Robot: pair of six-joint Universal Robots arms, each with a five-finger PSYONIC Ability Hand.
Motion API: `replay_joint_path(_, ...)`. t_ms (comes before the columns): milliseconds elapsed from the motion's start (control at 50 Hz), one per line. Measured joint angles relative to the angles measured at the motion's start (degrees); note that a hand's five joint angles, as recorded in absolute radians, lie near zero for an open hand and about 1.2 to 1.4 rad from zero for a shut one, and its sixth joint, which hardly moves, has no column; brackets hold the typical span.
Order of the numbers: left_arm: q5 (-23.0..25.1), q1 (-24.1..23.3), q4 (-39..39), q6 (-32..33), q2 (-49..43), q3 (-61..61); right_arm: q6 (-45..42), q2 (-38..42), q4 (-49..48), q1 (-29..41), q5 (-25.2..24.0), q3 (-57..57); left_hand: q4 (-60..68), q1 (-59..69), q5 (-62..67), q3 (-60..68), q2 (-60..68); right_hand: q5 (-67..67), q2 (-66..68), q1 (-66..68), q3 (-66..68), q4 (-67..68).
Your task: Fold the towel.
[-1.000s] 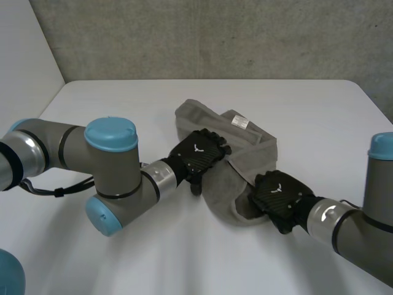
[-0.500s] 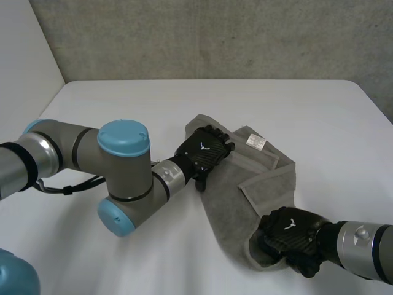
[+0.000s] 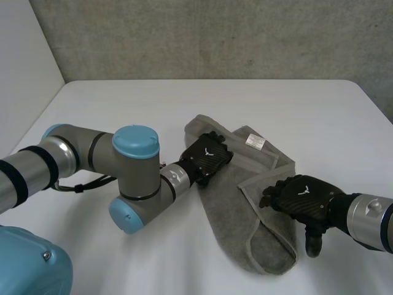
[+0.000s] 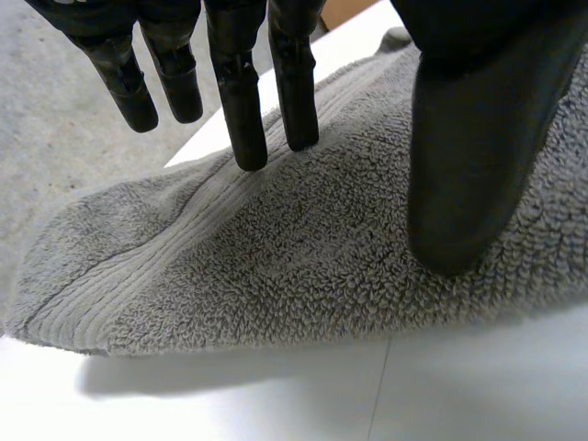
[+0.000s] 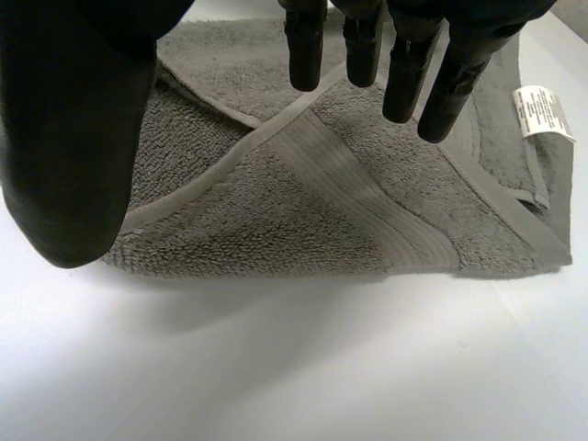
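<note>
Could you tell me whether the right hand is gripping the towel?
No, the right hand hangs above the towel with its fingers straight and nothing pinched.

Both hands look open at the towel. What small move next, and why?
Probably close the right hand on the towel's folded edge under its fingertips: its fingers are straight and hold nothing, while the left hand presses the far end flat, so the towel should not slide.
</note>
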Motion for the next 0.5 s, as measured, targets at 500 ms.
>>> replay_joint_path(500, -6.11, 1.84, -2.46, 3.01, 10.48, -8.19, 3.52, 0.06, -2.39, -0.40, -0.02, -0.58, 0.00, 39.95, 41.88, 0.00, 39.16, 0.00, 0.00, -0.04, 0.00, 0.00)
